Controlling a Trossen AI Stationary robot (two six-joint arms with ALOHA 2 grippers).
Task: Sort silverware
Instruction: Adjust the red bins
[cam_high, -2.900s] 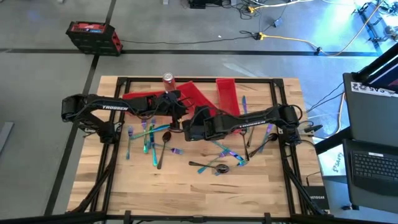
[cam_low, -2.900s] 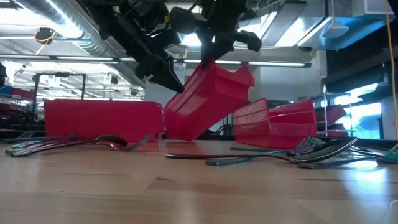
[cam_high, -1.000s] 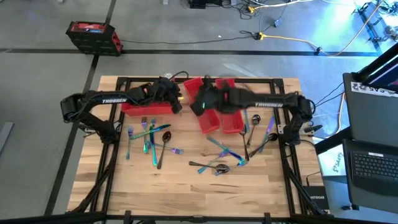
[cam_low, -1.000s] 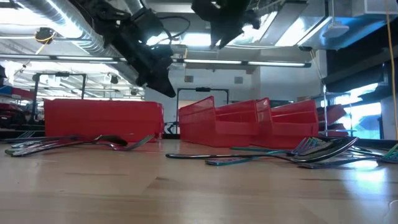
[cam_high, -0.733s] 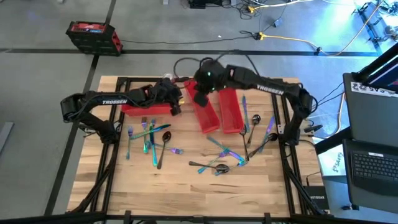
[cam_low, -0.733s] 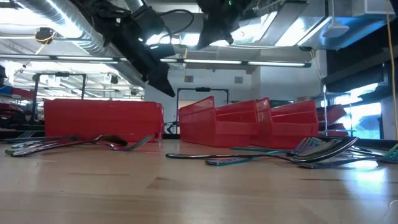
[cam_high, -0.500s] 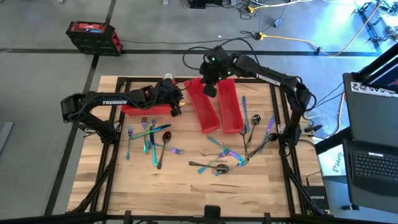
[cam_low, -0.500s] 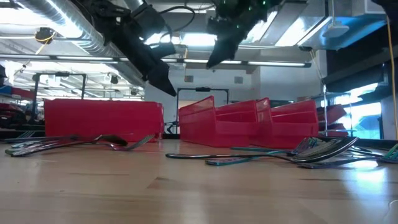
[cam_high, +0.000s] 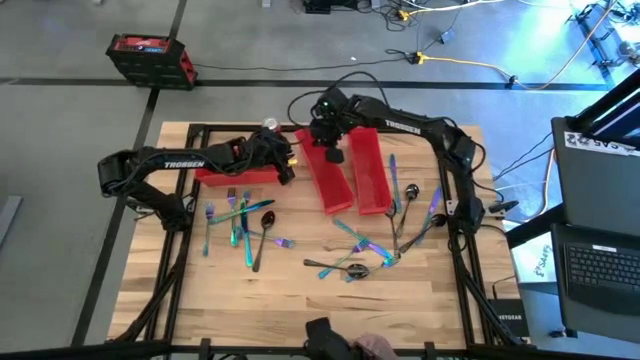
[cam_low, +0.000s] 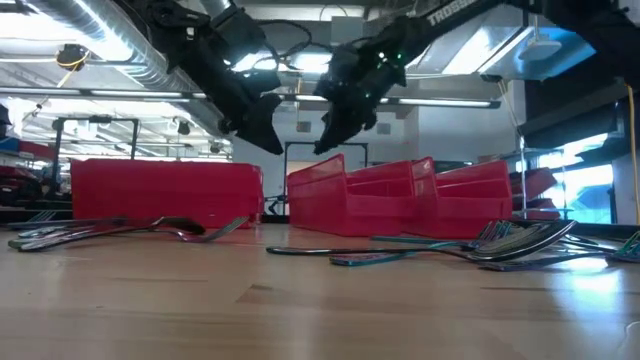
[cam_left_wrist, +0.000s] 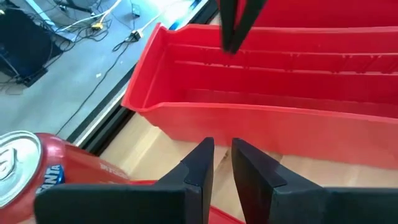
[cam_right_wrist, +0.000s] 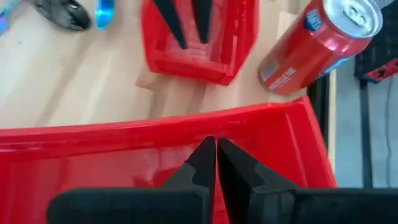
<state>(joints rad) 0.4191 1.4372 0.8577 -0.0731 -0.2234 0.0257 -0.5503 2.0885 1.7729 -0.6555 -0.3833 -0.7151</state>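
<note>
— Going left to right, what stands on the table (cam_high: 150, 290)?

— Three red bins. One bin (cam_high: 235, 168) lies crosswise at the left rear. The other two run front to back near the middle: a slanted bin (cam_high: 328, 180) and, touching it on its right side, a straight bin (cam_high: 368, 168). One red soda can (cam_high: 270, 124) stands at the back, between the crosswise bin and the slanted one.

— And the silverware?

— All on the wood, in two loose groups. The left group (cam_high: 240, 222) lies in front of the crosswise bin; the right group (cam_high: 385, 232) spreads in front of and beside the two long bins. The pieces overlap too much for an exact count.

— The grippers?

— The left gripper (cam_high: 287, 166) hovers at the right end of the crosswise bin, its fingers (cam_left_wrist: 194, 168) a narrow slit apart with nothing between them. The right gripper (cam_high: 333, 153) hangs above the far end of the slanted bin, pinched fully closed and empty.
</note>
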